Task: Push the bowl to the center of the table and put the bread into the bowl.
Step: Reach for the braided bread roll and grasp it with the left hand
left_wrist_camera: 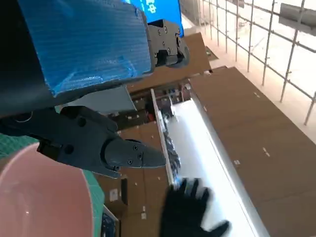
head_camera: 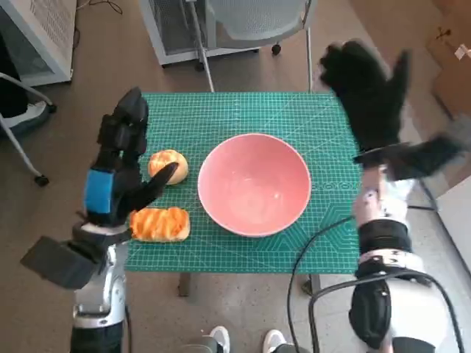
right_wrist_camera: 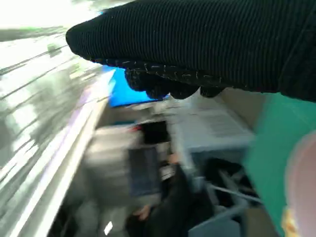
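The left hand (head_camera: 121, 158) is held above the left part of the bench (head_camera: 221, 254), fingers apart and nothing gripped; its thumb is seen over the edge of the round bread roll (head_camera: 168, 165), though contact cannot be confirmed from above. In the left wrist view the same hand (left_wrist_camera: 94, 94) is shown with a clear gap between thumb and upper fingers, the pink rim of the bowl (left_wrist_camera: 44, 197) lying below it. The right hand (head_camera: 372, 92) is raised off the bench's far right corner, its gloved fingers spread and empty; it is blurred in the head view.

The bowl (head_camera: 254, 184) is seen roughly at the middle of the green mat, so the pushing step is judged complete or nearly so. Its interior is empty. Two pieces of bread lie just left of the bowl: the round roll, and an oblong striped loaf (head_camera: 160, 223) nearer the robot. Neither is lifted. The placing of bread into the bowl is judged still to be done, with the left hand best placed for it.
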`<state>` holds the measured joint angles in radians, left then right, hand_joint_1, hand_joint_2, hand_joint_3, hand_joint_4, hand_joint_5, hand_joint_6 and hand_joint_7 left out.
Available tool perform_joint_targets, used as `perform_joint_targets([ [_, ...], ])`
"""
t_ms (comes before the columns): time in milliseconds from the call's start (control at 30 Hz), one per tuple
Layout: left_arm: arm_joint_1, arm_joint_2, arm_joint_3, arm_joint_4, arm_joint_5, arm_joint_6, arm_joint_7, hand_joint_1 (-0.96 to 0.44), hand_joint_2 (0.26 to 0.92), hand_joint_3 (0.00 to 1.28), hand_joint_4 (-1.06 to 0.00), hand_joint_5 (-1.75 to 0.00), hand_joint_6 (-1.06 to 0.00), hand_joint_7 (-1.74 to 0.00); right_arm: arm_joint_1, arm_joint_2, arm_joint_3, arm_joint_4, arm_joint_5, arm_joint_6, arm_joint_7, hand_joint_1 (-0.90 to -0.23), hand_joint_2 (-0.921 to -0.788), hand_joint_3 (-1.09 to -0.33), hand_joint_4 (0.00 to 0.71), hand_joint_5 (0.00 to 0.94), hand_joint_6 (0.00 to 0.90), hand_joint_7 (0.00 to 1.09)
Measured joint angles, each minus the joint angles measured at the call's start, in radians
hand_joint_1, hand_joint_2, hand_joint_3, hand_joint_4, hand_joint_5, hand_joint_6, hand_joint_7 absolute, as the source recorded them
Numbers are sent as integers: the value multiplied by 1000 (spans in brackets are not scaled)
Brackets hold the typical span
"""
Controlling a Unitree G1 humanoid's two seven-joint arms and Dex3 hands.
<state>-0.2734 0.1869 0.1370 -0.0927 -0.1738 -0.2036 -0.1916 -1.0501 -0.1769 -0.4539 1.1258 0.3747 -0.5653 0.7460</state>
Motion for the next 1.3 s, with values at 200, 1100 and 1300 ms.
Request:
perform_joint_targets([
  [200,-44,-1,-14,29,-11,1,-27,-384,920,171,-69,-1,1,-396,46,6,-8,-134,95,-39,133,-627,-921,-746,321,8,423,8],
  [1100,-99,140,-16,22,15,74,-163,-93,756,126,-35,0,1,-295,172,17,79,-382,130,-43,94,-626,-921,-725,327,3,445,12],
  [1300,-75,263,-16,-99,153,170,-166,-87,715,100,-43,-7,-6,-350,171,20,87,-373,134,-36,94,-629,-921,-717,329,3,446,10],
])
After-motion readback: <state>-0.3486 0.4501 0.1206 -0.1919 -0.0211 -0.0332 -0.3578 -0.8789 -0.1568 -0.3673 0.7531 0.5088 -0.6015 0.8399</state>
